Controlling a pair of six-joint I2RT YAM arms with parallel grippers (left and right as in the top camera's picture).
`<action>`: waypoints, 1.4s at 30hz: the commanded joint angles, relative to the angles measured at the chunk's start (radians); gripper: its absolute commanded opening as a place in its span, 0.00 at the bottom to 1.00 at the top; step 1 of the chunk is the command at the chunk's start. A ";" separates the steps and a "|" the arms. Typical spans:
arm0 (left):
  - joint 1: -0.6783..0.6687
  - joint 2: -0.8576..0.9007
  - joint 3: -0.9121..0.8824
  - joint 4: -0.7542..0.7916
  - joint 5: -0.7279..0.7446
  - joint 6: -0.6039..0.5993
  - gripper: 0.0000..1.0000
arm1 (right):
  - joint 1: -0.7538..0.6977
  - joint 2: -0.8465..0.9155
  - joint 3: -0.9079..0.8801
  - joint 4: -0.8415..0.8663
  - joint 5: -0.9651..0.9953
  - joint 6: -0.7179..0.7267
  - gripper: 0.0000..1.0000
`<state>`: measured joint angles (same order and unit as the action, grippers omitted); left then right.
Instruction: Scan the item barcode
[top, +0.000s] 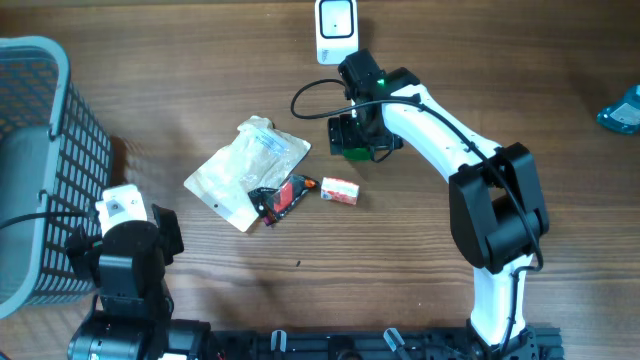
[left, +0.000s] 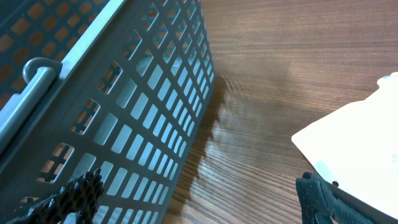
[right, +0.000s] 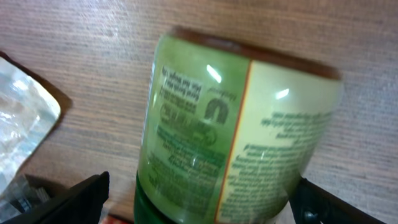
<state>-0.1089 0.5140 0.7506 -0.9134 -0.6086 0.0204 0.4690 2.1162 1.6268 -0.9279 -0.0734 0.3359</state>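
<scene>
From above, the right pincer (top: 354, 133) hangs over a green bottle (top: 352, 152), just below the white scanner (top: 335, 22) at the far edge of the desk (top: 180, 70); only a sliver of green shows beneath the fingers; a foil pouch (top: 248, 170), a dark red packet (top: 284, 196) and a small red-and-white box (top: 340, 190) lie near, towards the robot's side; the left arm (top: 128, 245) stands beside the grey basket (top: 40, 60), well apart from all of this.

At the left wrist, the left pincer (left: 199, 202) has its fingers spread wide with nothing between them; the basket wall fills the left of the view and a corner of the pouch shows at the right.

At the right wrist, the bottle fills the picture, lying between the two fingers with its green cap at the near end; bare wood shows between the left finger and the bottle, so the jaws stand apart and are not clamped on it; whether the right finger touches it I cannot tell; a label (right: 205, 137) of fine print wraps the body, too blurred to find a barcode.

The bottle looks stiff, glossy and round, so it is likely to slip or roll; it probably has some weight if full; the best hold is squarely across the middle of the body, fingers off the printed panel, so the code can face the scanner.
</scene>
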 joint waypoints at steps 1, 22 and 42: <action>0.007 -0.001 0.003 0.003 -0.010 0.001 1.00 | 0.006 -0.031 0.051 -0.027 -0.021 0.003 0.96; 0.007 -0.001 0.003 0.003 -0.010 0.001 1.00 | 0.005 -0.138 0.186 -0.061 0.073 0.346 1.00; 0.007 -0.001 0.003 0.003 -0.010 0.001 1.00 | -0.125 -0.113 0.099 -0.277 -0.539 0.883 0.99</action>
<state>-0.1089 0.5140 0.7506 -0.9131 -0.6086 0.0204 0.3794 1.9667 1.7523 -1.2419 -0.3111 0.9905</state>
